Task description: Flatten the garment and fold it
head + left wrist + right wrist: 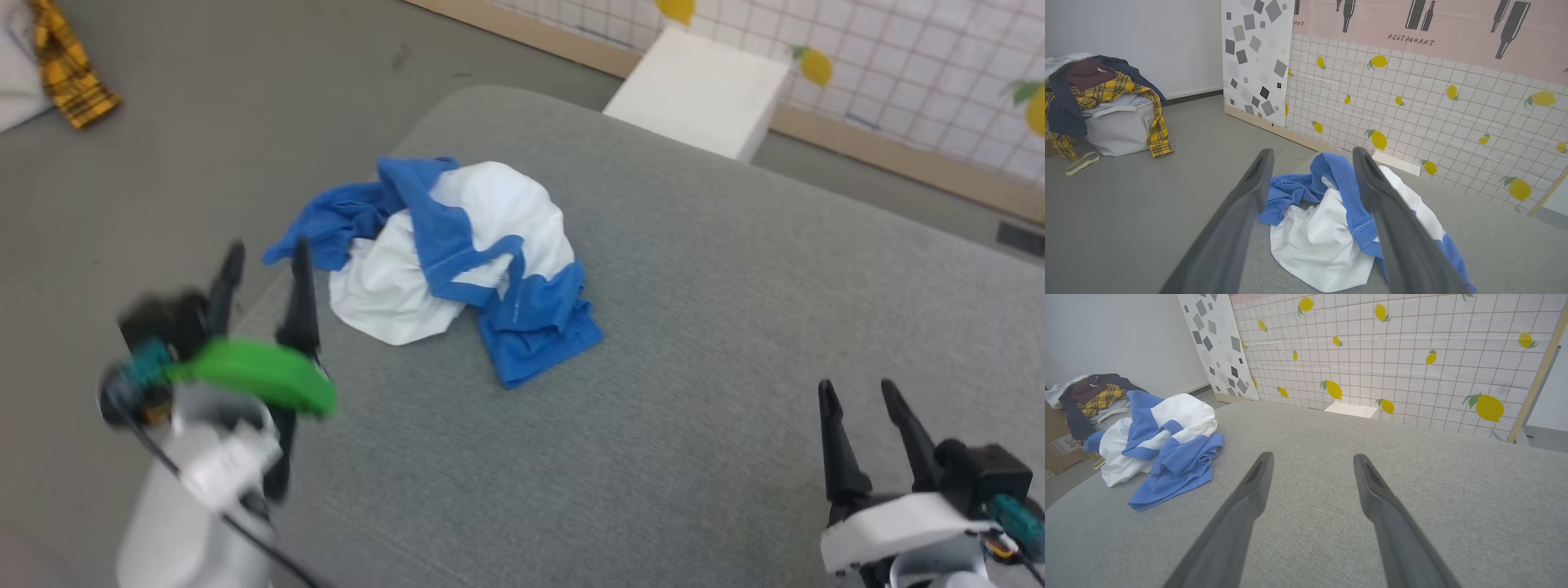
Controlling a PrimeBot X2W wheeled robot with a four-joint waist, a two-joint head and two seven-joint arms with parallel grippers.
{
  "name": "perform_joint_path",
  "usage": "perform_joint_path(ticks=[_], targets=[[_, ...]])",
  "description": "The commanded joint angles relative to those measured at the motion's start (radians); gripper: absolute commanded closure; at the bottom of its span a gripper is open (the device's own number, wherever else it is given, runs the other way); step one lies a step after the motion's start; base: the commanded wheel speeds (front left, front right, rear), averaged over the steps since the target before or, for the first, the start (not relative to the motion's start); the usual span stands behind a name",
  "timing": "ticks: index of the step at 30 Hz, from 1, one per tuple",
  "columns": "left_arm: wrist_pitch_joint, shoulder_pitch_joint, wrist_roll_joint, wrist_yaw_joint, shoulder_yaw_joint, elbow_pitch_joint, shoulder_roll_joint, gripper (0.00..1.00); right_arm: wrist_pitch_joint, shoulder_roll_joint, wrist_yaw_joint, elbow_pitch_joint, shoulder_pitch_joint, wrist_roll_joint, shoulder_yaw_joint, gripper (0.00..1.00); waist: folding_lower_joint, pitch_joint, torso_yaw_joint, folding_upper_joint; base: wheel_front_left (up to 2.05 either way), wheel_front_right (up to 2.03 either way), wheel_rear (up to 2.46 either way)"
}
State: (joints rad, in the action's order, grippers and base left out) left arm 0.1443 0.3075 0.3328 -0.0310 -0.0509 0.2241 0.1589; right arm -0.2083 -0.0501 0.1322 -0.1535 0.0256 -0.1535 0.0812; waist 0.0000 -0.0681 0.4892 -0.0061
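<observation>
Two grippers, left [269,245] and right [856,385], hover with fingers spread and empty near one crumpled garment [490,212] on the grey tabletop [694,327]. The left wrist view adds a far bottle-printed poster [1412,24].

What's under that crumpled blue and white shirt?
The garment lies bunched on a grey padded surface. Its folds cover the patch beneath, so anything there is hidden.
</observation>
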Motion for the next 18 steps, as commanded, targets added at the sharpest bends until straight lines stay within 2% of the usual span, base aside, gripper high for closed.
perform_joint_path(ticks=[1,6,10,14,18], targets=[[-0.024,0.053,0.021,-0.016,0.008,0.021,0.015,0.0,0.008,0.0,-0.002,0.013,-0.021,0.011,0.0,0.0,0.0,-0.052,-0.052,0.0061,0.0,0.0,0.0],[-0.209,0.24,0.122,-0.056,0.037,0.153,0.073,0.0,0.038,0.0,-0.002,0.057,-0.056,0.042,-0.004,0.0,0.0,-0.138,-0.141,0.0061,0.0,0.0,0.0],[-0.395,0.355,0.2,-0.058,0.064,0.28,0.111,0.0,0.053,0.0,-0.002,0.087,-0.078,0.052,0.001,0.0,0.0,-0.207,-0.216,0.0061,0.0,0.0,0.0],[-0.585,0.434,0.263,-0.016,0.094,0.377,0.14,0.0,0.058,0.0,-0.002,0.106,-0.095,0.059,0.011,0.0,0.0,-0.274,-0.284,0.0061,0.0,0.0,0.0],[-0.699,0.473,0.276,0.042,0.103,0.413,0.164,0.0,0.06,0.0,-0.002,0.122,-0.105,0.064,0.016,0.0,0.0,-0.325,-0.328,0.0061,0.0,0.0,0.0]])
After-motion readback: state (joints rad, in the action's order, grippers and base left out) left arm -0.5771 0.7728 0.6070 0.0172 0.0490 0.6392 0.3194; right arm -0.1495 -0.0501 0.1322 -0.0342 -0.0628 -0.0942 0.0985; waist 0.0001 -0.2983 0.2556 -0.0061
